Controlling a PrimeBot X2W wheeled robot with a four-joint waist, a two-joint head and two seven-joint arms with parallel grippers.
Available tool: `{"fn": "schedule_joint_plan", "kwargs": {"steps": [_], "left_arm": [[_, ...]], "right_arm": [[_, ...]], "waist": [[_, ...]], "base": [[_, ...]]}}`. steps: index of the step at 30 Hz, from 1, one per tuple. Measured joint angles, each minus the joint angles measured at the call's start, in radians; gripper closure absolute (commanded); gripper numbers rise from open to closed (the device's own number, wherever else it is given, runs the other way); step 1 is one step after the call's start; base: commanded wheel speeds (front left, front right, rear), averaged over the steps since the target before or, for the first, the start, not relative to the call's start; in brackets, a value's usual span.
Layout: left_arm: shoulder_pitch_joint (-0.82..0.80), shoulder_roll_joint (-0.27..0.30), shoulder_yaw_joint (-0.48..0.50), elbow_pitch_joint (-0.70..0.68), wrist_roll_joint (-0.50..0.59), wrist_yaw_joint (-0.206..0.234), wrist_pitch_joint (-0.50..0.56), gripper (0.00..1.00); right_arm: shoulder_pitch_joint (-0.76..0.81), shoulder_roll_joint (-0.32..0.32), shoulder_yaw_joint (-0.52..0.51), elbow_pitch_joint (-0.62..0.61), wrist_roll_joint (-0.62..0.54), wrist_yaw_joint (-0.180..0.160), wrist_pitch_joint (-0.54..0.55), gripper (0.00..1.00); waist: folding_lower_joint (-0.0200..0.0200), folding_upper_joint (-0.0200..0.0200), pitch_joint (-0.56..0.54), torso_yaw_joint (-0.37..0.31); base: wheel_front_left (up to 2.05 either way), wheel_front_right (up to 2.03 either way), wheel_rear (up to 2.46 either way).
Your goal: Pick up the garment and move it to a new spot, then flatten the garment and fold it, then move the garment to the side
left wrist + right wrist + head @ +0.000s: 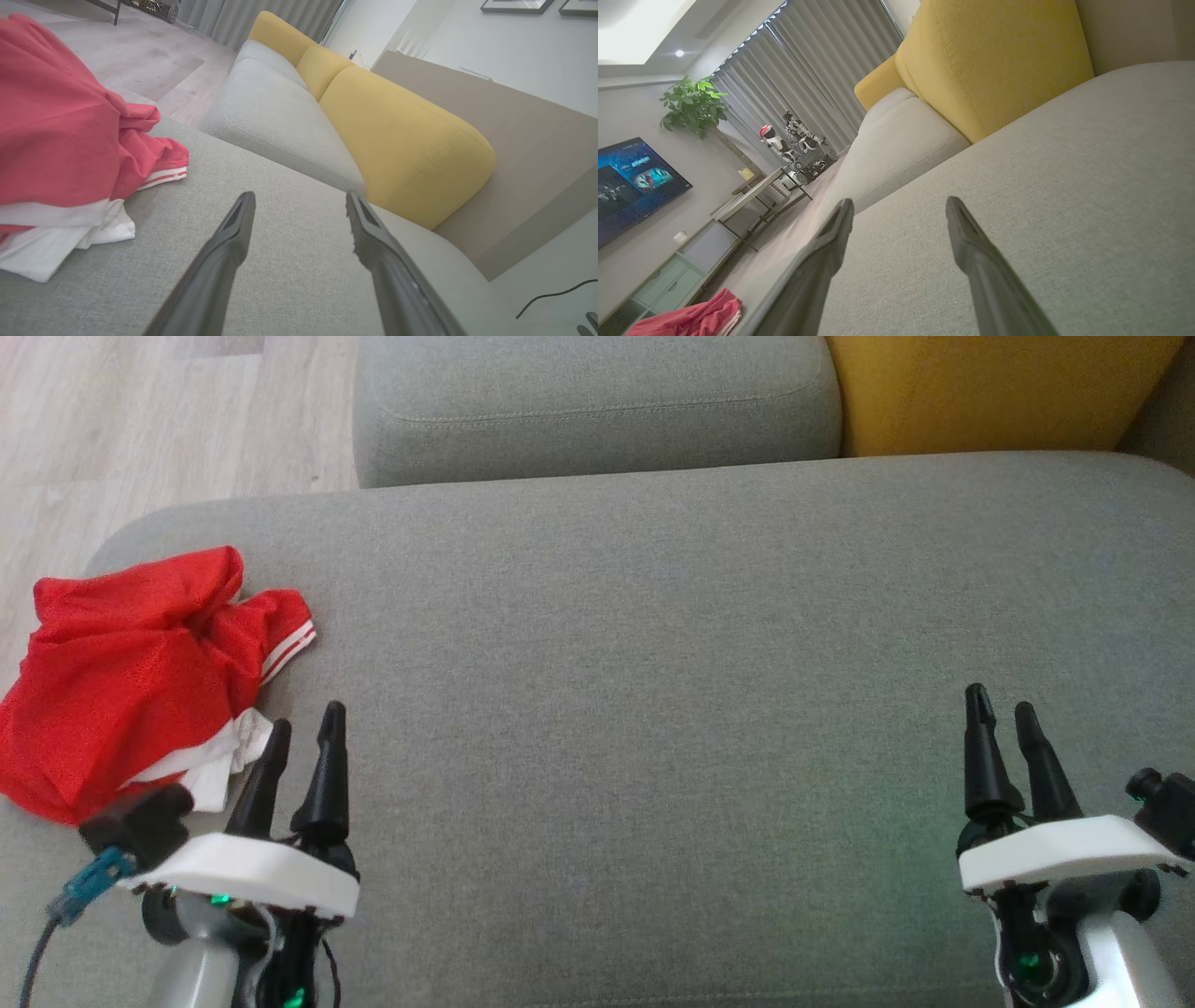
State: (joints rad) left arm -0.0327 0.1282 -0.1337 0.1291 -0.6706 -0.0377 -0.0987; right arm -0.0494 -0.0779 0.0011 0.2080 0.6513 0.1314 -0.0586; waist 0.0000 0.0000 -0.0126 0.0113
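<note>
We see the red garment [112, 681], white-trimmed, lying crumpled at the sofa seat's [653, 663] left edge.

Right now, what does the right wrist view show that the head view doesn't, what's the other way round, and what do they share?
The right wrist view brings in the room: a television, a leafy plant, grey curtains and a low table. The head view brings in the left tool, open, close beside the white part of the crumpled red garment. Shared: the grey sofa seat, the yellow cushion, the red garment and the right tool, open.
</note>
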Motion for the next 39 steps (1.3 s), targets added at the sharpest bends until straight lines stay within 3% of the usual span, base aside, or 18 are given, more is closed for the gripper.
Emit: {"fn": "schedule_joint_plan", "kwargs": {"steps": [39], "left_arm": [[0.0,0.072,-0.116,0.014,0.422,0.118,-0.107,0.0]], "right_arm": [[0.0,0.003,0.038,0.033,-0.478,0.0,-0.08,0.0]], "waist": [[0.0,0.0,-0.002,0.009]], "base": [[0.0,0.0,0.0]]}}
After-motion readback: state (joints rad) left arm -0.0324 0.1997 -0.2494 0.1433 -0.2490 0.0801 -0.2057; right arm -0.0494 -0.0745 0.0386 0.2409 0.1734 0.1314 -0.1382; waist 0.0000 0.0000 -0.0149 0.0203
